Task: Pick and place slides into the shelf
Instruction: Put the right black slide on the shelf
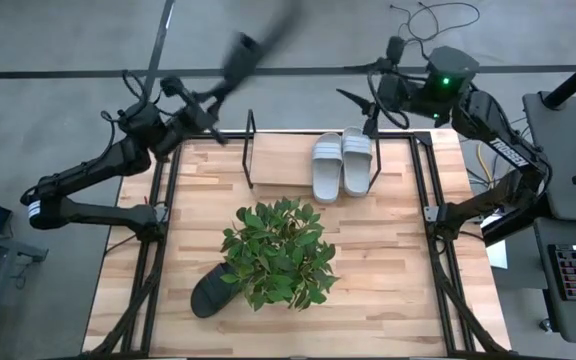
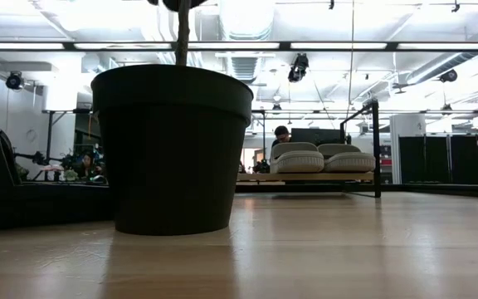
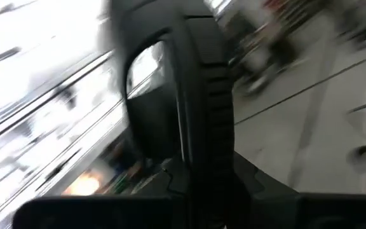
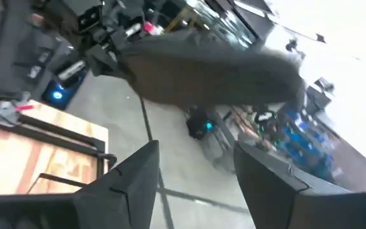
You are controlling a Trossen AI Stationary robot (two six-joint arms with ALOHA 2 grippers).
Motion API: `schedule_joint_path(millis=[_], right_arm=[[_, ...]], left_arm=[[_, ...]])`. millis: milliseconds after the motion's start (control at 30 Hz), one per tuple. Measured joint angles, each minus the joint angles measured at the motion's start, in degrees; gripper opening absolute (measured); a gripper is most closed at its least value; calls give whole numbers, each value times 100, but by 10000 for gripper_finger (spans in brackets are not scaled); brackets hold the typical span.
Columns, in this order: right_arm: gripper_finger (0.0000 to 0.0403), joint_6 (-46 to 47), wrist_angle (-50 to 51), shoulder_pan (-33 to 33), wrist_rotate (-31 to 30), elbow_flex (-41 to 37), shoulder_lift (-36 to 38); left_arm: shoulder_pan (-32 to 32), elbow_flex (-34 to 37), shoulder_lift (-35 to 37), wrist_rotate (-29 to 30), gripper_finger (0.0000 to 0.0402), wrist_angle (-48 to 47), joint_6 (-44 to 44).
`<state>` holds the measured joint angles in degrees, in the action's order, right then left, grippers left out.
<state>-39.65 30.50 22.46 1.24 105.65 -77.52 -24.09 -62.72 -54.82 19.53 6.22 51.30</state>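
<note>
Two light grey slides [image 1: 342, 164] lie side by side on the black rod shelf [image 1: 251, 150] at the table's far edge; the low view shows them [image 2: 320, 158] on it too. A black slide [image 1: 253, 52], blurred, is in the air past the far left corner, held by my left gripper [image 1: 211, 108]. Another black slide [image 1: 211, 292] lies on the table near the front, partly under the plant. My right gripper [image 1: 363, 112] hangs open above the shelf's right end, and the held black slide [image 4: 215, 76] shows ahead of its fingers, apart from them. My left gripper is shut on one end of the black slide [image 3: 199, 168], pinched between its two fingers; blur hides whether that end is heel or toe. The slide runs on away from the fingers, ribbed sole edge [image 3: 218, 95] toward the camera. It slants up beyond the table's far edge, lifted clear.
A green leafy plant [image 1: 280, 252] in a dark pot [image 2: 173, 149] stands mid-table and fills much of the low view. Black frame rails [image 1: 423, 200] run along both table sides. The shelf's left half [image 1: 278, 170] is bare.
</note>
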Motion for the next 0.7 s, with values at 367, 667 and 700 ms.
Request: schedule_joint_path(millis=[367, 667, 700], right_arm=[[173, 1994, -1017, 157, -106, -2, -139], [171, 2876, -759, 412, 128, 332, -502], [171, 2992, -696, 497, 345, 431, -555]], left_arm=[[27, 50, -680, 1608, 26, 643, 1441], [97, 90, -1855, 3044, 25, 3400, 4284], [121, 90, -1977, 3028, 25, 3749, 4639]])
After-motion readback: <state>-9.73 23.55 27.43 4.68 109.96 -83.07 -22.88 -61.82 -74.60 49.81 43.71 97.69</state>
